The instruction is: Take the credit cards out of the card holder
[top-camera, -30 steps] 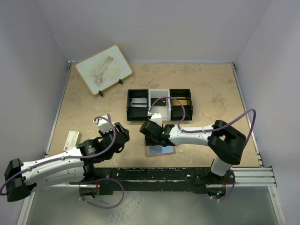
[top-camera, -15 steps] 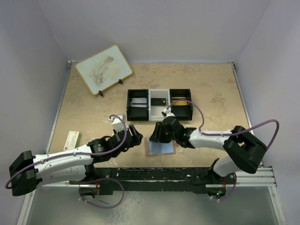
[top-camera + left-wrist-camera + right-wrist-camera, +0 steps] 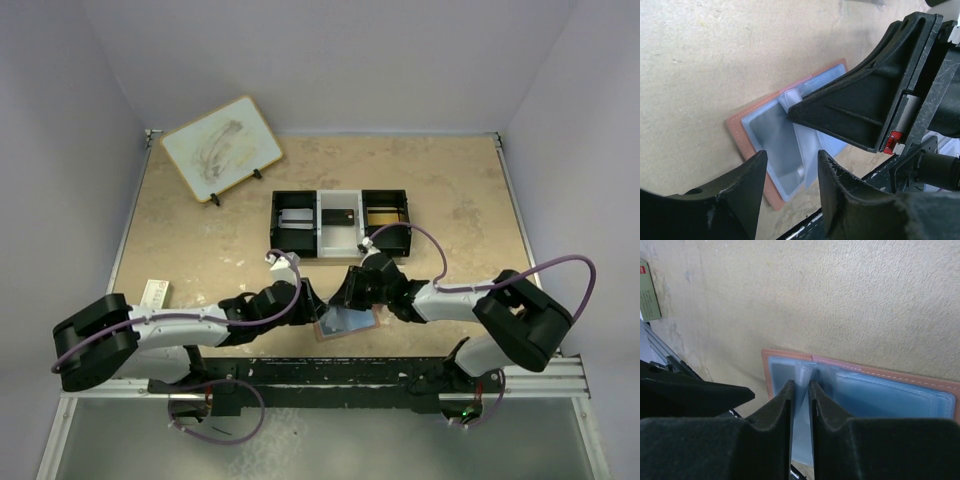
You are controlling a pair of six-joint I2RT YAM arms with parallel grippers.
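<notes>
The reddish-brown card holder (image 3: 345,322) lies open near the table's front edge, its grey-blue pockets (image 3: 890,395) facing up. My right gripper (image 3: 350,296) (image 3: 800,382) comes down on its middle fold. The jaws are pinched on a thin pale-blue inner leaf (image 3: 801,410) that stands up between them. My left gripper (image 3: 308,301) (image 3: 791,157) hovers open just over the holder's left half (image 3: 770,125), with nothing between its fingers. Whether the grey-blue sheets in the pockets are credit cards or sleeves I cannot tell.
A black-white-black tray (image 3: 272,222) stands behind the holder, with a small dark flat piece (image 3: 340,214) in its middle compartment. A white board with a wooden rim (image 3: 222,148) leans at the back left. A small white packet (image 3: 153,296) lies at the left edge. A metal rail (image 3: 400,370) runs along the front.
The right gripper has stayed over the holder and closed down on the leaf. The left arm has reached right to the holder, its jaws a little narrower.
</notes>
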